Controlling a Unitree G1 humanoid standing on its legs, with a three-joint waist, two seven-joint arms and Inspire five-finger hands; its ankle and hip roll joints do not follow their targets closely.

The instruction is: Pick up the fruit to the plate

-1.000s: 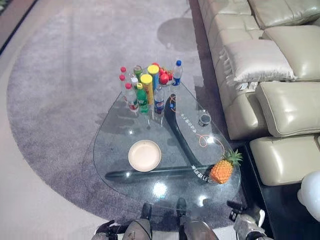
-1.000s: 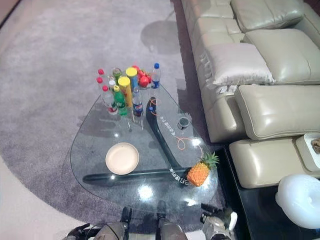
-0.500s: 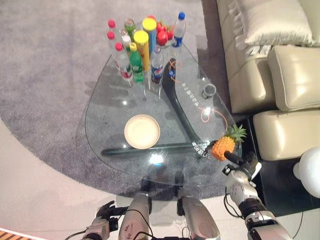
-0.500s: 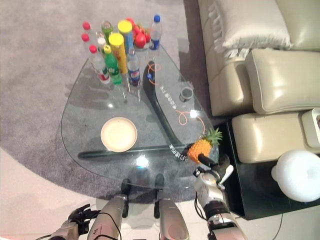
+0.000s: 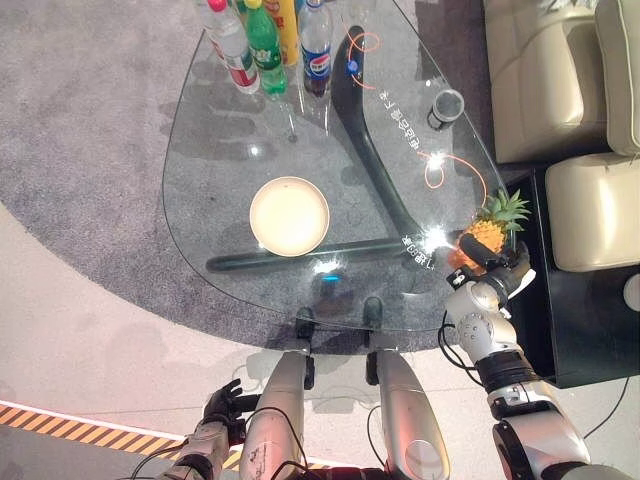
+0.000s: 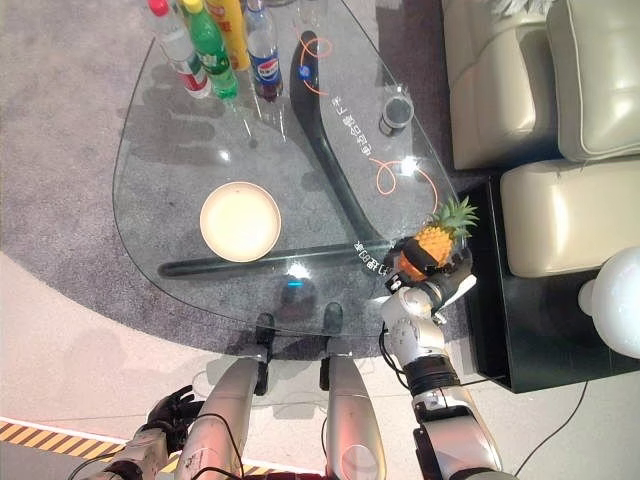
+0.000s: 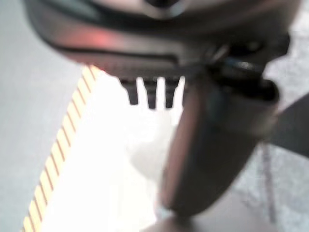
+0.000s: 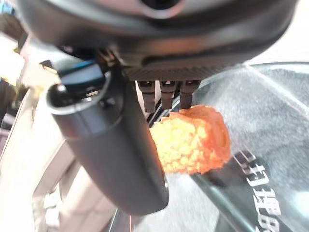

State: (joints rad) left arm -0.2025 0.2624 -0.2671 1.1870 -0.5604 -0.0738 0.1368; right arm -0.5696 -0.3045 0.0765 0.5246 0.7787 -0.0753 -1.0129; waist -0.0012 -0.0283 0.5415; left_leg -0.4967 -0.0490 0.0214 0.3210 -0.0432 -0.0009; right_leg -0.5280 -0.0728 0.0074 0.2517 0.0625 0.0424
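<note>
One pineapple (image 5: 487, 232) at the right edge of the glass bench (image 5: 220, 150), right robot hand (image 5: 488, 270) open at it; one plate (image 5: 289, 215) mid-bench; left robot hand (image 5: 222, 405) hanging low, fingers relaxed

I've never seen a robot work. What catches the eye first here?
The orange pineapple at the right edge of the glass table, with the robot's dark right hand open over it. Then the pale empty plate in the table's middle, and the cluster of colourful bottles at the far end.
</note>
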